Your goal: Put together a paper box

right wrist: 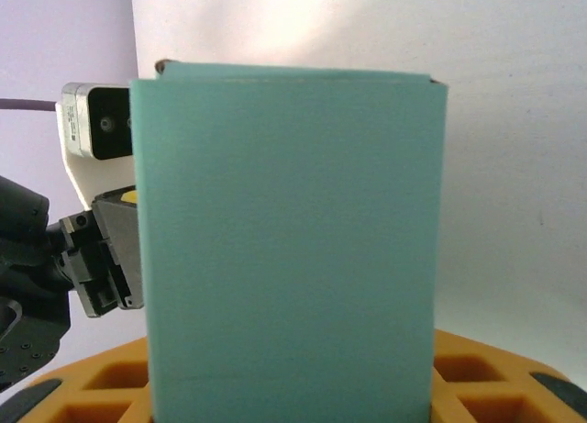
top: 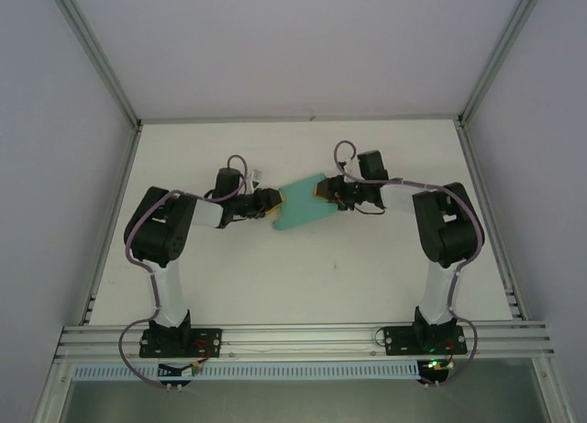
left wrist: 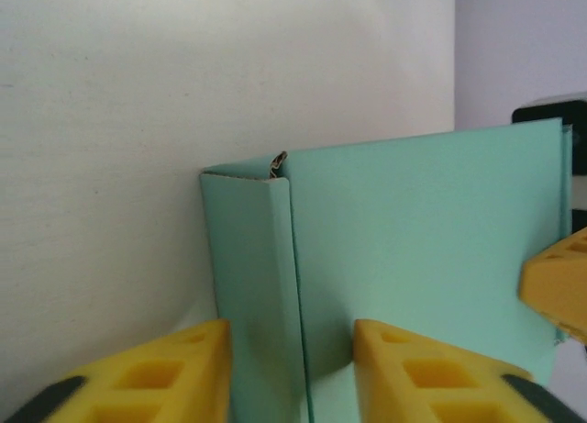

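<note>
box [top: 298,204] is bridged between both grippers over table [top: 303,285] middle, likely so each end is steadied while walls are squared. left gripper [top: 268,203] jaws are set apart astride folded corner, right gripper [top: 323,192] jaws around opposite end. firm clamping cannot be told.

A teal-green paper box [right wrist: 289,249] of thin card stood upright, its broad flat face toward the lens. Its lower edge crossed the right gripper [right wrist: 292,400], whose yellow waffle-ribbed fingers [right wrist: 500,382] showed on either side. At its left edge sat the black left gripper [right wrist: 105,258] under a silver camera block [right wrist: 96,120]. A white table [right wrist: 514,120] lay behind.
</note>
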Available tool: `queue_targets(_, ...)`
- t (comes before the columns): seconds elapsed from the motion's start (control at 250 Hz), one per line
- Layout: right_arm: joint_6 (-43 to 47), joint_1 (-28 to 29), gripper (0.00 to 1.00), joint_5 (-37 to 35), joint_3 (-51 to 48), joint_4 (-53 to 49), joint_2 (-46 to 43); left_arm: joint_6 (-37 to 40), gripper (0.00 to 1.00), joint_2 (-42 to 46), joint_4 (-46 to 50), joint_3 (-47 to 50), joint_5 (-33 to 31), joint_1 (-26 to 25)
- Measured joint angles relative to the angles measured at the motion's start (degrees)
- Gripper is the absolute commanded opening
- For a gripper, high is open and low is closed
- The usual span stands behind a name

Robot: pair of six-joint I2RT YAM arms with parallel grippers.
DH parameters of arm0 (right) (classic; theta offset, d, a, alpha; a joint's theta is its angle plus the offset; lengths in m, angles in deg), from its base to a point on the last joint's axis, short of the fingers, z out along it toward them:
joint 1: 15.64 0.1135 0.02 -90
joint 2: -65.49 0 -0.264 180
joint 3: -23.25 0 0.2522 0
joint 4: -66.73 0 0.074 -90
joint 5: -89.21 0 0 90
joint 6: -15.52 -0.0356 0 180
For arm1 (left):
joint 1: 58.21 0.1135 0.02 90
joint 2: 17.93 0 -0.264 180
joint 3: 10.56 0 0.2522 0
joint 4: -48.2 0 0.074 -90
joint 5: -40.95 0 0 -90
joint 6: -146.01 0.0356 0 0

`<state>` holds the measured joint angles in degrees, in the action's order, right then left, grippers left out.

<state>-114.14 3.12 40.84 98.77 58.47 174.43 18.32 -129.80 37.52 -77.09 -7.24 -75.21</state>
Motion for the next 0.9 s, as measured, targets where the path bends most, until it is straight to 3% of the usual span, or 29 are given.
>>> queue_targets(0.036, -0.02, 0.00, 0.46, -0.42, -0.37, -0.42, -0.90, 1.25, 0.67, 0.94, 2.10, -0.42, -0.87, -0.31)
queue_targets(0.084, -0.02, 0.00, 0.46, -1.20, -1.05, -0.90, -2.64, 3.63, 0.97, 2.86, 5.03, -0.90, -2.21, -0.98)
queue_targets(0.096, -0.02, 0.00, 0.46, -1.53, -1.20, -1.03, -3.06, 3.87, 1.00, 3.52, 5.88, -1.03, -2.78, -1.22)
queue_targets(0.307, -0.24, 0.00, 0.47, -9.64, -3.10, -8.46, -15.91, 17.99, 1.00, 21.70, 15.02, -2.01, -14.71, -7.63)
queue_targets(0.507, -3.98, -0.79, 0.52, -17.38, -2.34, -21.62, -27.39, 41.27, 1.00, 38.40, 15.43, 0.87, -30.49, -22.93)
queue_targets(0.635, -9.16, -3.58, 0.52, -17.46, 0.55, -30.80, -30.01, 53.37, 1.00, 41.24, 16.31, 2.67, -35.63, -29.29)
queue_targets(0.727, -12.85, -6.43, 0.36, -14.88, 1.90, -34.86, -30.75, 59.65, 1.00, 41.00, 17.51, 2.84, -38.60, -31.71)
queue_targets(0.898, -18.25, -9.94, 0.38, -8.04, 2.25, -39.78, -30.47, 67.76, 1.00, 37.99, 18.14, 2.29, -42.25, -34.69)
